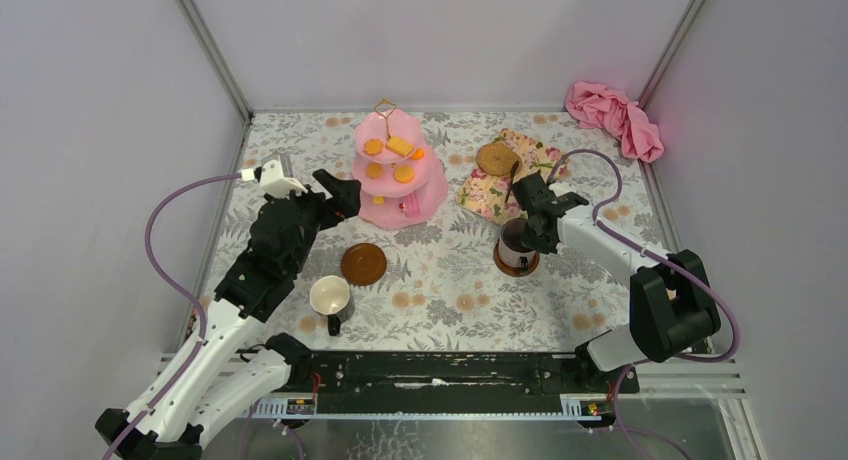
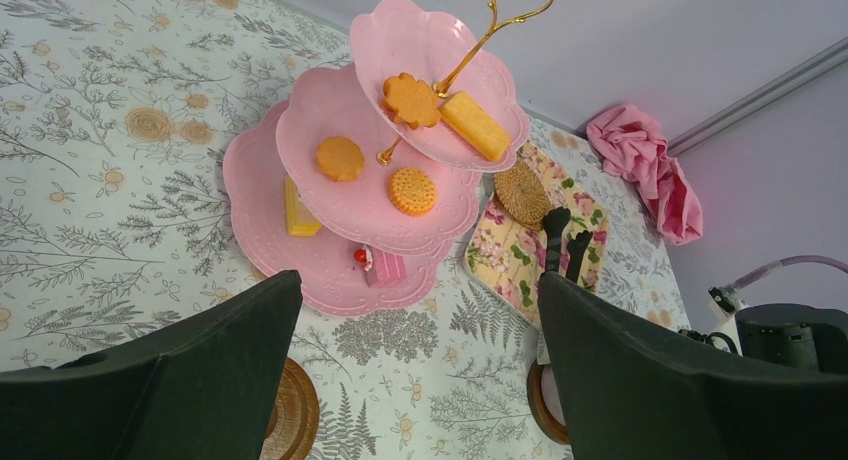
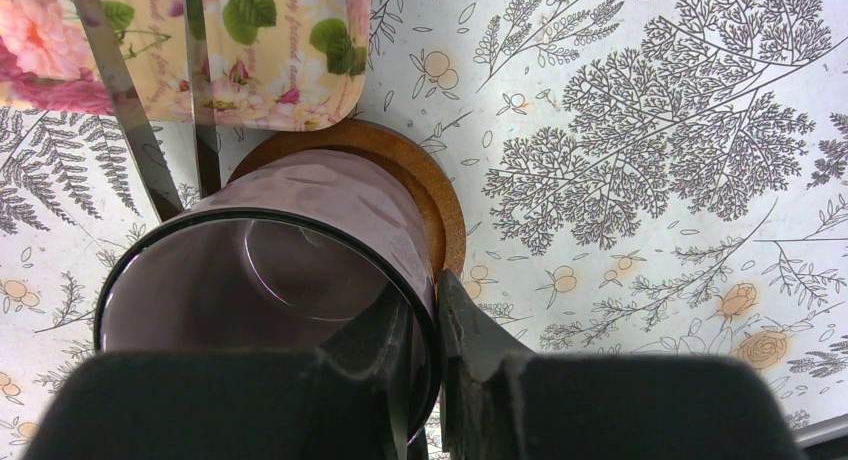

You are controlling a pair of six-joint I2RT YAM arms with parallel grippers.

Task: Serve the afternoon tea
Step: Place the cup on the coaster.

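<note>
At the near edge of the floral-print worktop, the white mug (image 1: 329, 297) stands directly on the worktop, just beside an empty saucer (image 1: 363, 264) and not yet on it; that pairing looks like the main job left. To the right, the purple mug (image 3: 270, 270) appears seated upright on the second saucer (image 3: 440, 195), with the right pincer (image 3: 422, 295) nipped narrow on its rim, one finger inside and one outside, so this setting seems all but done, short of a release. Farther in, the left pincer (image 2: 418, 285) hangs wide and empty in front of the pink cake stand (image 2: 310, 130), whose tiers already carry orange and yellow biscuits (image 2: 412, 191). Beyond lie a flowered tray (image 2: 510, 255) with black tongs (image 2: 555, 235) and, in the far corner, a pink cloth (image 2: 645, 165). No brand shows; faint script on the tray is too small to read.
</note>
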